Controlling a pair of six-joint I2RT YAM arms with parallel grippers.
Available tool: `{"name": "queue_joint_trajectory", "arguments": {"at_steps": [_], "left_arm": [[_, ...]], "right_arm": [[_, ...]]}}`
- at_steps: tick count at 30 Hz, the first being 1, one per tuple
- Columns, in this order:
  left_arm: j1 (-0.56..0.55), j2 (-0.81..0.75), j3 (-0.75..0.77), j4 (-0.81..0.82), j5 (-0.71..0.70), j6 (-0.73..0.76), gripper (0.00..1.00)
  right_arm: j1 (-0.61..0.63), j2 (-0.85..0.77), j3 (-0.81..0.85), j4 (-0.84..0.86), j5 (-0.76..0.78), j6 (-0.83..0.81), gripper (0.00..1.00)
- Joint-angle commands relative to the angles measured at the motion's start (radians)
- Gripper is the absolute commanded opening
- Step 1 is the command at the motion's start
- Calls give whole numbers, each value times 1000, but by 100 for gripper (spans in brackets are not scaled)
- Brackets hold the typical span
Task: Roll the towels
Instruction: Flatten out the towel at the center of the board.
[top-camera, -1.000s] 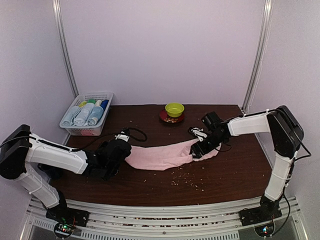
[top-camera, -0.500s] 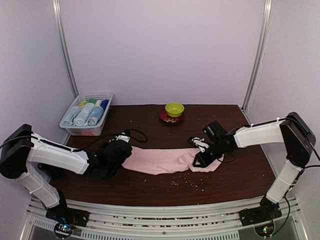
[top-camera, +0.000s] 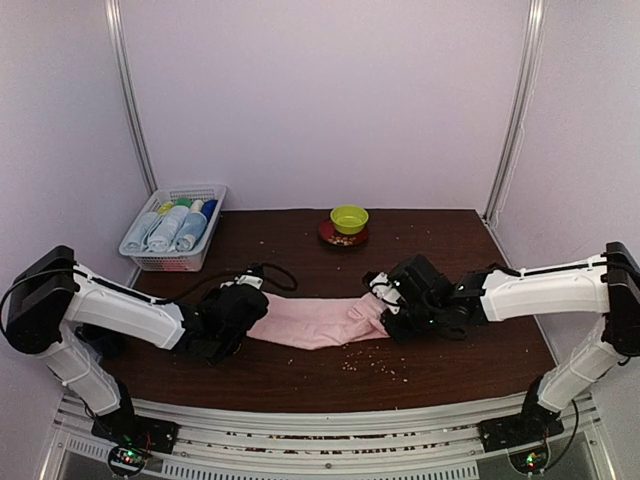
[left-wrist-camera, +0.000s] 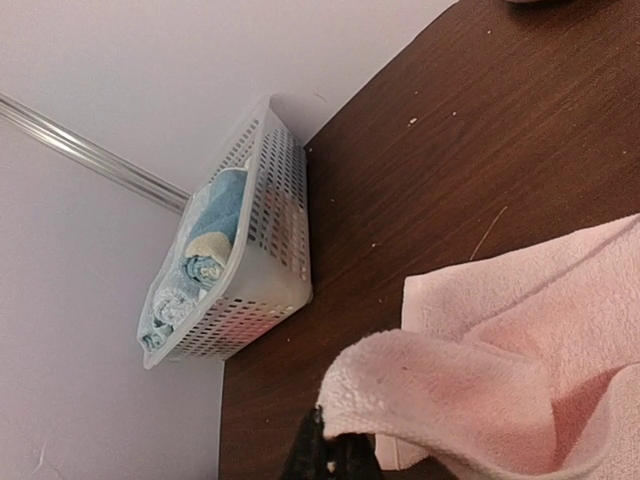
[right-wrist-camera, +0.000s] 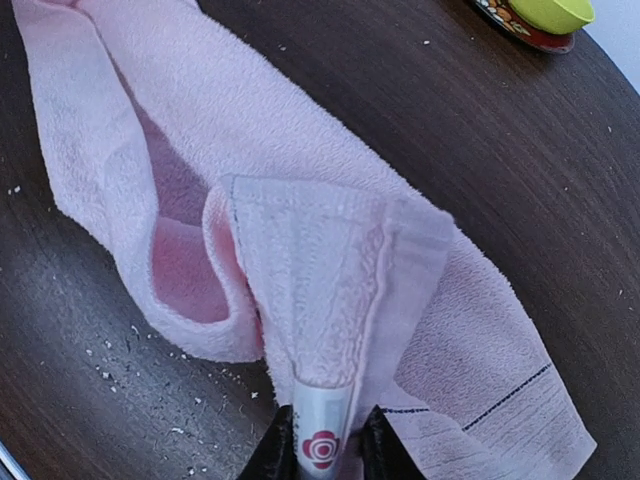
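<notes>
At the middle of the dark table (top-camera: 250, 378), the left gripper (left-wrist-camera: 331, 455) is clenched on a folded edge of the pink towel (top-camera: 315, 322). The right gripper (right-wrist-camera: 320, 447) pinches the opposite corner by its label (right-wrist-camera: 321, 418). The towel lies bunched lengthwise between them. Crumbs (top-camera: 372, 366) dot the wood just in front. Far left, a white basket (top-camera: 176, 263) holds rolled blue towels (top-camera: 168, 228); a green bowl (top-camera: 349, 217) sits at the back.

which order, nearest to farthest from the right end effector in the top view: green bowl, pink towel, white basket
From the right end effector:
1. pink towel: pinched in it, stretching away to its left.
2. green bowl: farther back, near the middle.
3. white basket: far-left corner, clearly the farthest.
</notes>
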Motion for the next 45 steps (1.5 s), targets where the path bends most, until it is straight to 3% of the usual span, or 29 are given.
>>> {"name": "queue_joint_trajectory", "arguments": {"at_steps": [1, 12, 16, 22, 28, 37, 45], "left_arm": [[20, 9, 24, 19, 5, -3, 0], [36, -5, 17, 20, 24, -6, 0], [36, -8, 16, 23, 27, -3, 0], [36, 0, 17, 24, 34, 0, 0], [36, 14, 22, 22, 39, 2, 0], [35, 21, 30, 11, 36, -2, 0], [36, 21, 32, 5, 40, -6, 0]], "right_arm": [[113, 42, -14, -40, 208, -13, 24], [184, -99, -13, -117, 45, 44, 53], [184, -104, 35, -133, 95, 24, 55], [189, 23, 112, -234, 83, 0, 58], [214, 35, 115, -239, 77, 70, 62], [388, 98, 135, -260, 315, 447, 73], [517, 361, 243, -428, 643, 723, 87]]}}
